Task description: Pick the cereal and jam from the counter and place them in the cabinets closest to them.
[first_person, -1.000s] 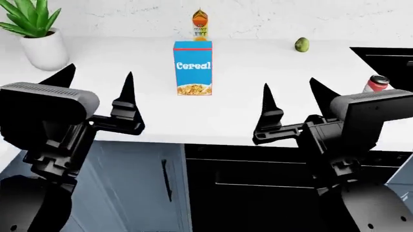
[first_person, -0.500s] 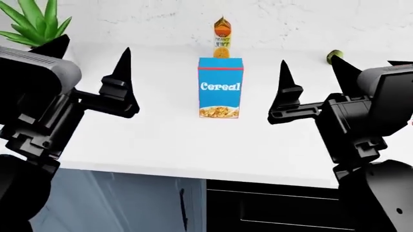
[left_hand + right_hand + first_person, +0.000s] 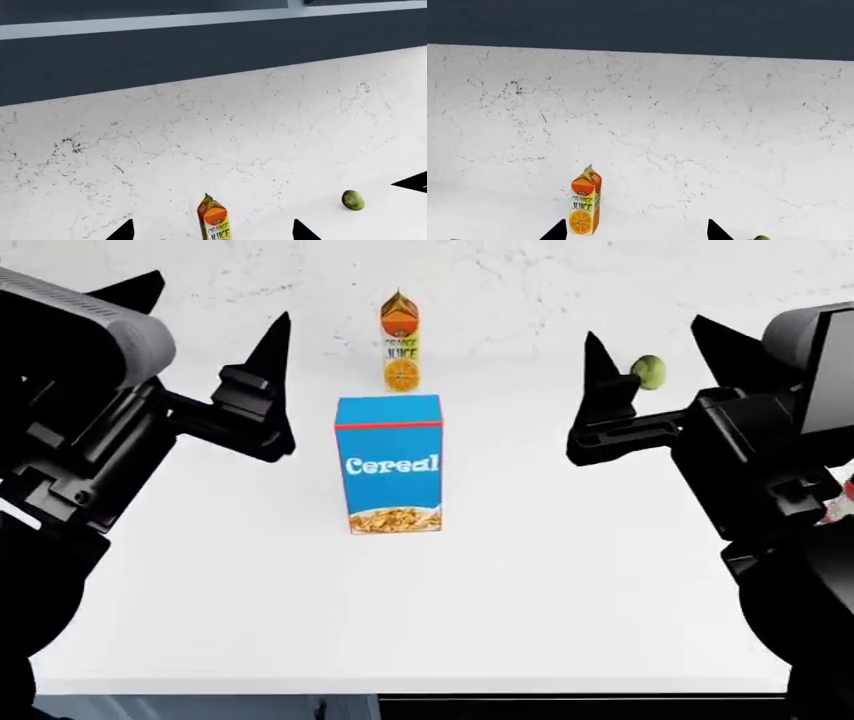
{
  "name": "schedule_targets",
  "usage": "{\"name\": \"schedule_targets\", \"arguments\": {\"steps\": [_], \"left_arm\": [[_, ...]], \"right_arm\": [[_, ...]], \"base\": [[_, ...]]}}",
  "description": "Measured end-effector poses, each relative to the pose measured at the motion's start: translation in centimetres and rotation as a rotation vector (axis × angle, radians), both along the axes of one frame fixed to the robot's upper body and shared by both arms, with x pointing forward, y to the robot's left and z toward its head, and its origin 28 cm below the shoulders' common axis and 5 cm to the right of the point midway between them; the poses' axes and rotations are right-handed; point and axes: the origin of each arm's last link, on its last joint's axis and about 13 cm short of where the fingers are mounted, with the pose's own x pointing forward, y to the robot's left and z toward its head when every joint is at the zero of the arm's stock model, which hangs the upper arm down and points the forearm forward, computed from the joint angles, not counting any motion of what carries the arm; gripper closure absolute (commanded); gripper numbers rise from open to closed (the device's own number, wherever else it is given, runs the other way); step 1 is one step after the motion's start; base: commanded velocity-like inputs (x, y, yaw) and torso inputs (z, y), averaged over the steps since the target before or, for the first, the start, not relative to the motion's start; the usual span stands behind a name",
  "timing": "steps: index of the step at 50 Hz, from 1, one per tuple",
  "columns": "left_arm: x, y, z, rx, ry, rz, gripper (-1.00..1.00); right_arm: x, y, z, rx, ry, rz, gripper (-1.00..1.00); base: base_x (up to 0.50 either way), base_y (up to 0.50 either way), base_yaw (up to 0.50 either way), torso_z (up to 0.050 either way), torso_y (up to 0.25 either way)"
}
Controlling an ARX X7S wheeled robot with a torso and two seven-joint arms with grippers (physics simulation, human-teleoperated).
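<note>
Both black pincers, left pincer (image 3: 207, 350) and right pincer (image 3: 647, 365), stand wide and empty, raised above the white bench (image 3: 534, 580). Lower your left pincer squarely around the blue rectangular cereal box (image 3: 388, 463), which stands upright between and below them. The jam jar is not clearly visible.
</note>
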Motion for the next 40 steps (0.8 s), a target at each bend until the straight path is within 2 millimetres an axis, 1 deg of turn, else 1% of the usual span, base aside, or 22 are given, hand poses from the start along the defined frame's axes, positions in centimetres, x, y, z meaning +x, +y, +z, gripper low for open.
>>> {"name": "schedule_targets", "arguments": {"steps": [16,19,30,36,40], "left_arm": [[-0.3,0.6,0.7,0.006,-0.010,0.011,-1.00],[-0.3,0.7,0.8,0.009,-0.003,0.011,-1.00],[0.2,1.0,1.2,0.045,0.061,0.006,-1.00],[0.3,1.1,1.4,0.057,0.083,0.003,-1.00],[0.1,1.3,1.3,0.060,0.101,-0.039,-1.00]], "right_arm": [[0.0,0.2,1.3,-0.010,-0.005,0.067,-1.00],[0.1,0.2,1.5,-0.016,-0.003,0.074,-1.00],[0.2,-0.1,1.9,-0.047,0.019,0.083,-1.00],[0.2,-0.3,2.0,-0.058,0.029,0.080,-1.00],[0.2,-0.5,2.0,-0.060,0.033,0.076,-1.00]], "base": [[0.50,-0.01,0.00,0.050,0.044],[0.14,0.00,0.00,0.038,0.015],[0.32,0.00,0.00,0.000,0.000],[0.02,0.00,0.00,0.000,0.000],[0.00,0.00,0.00,0.000,0.000]]}}
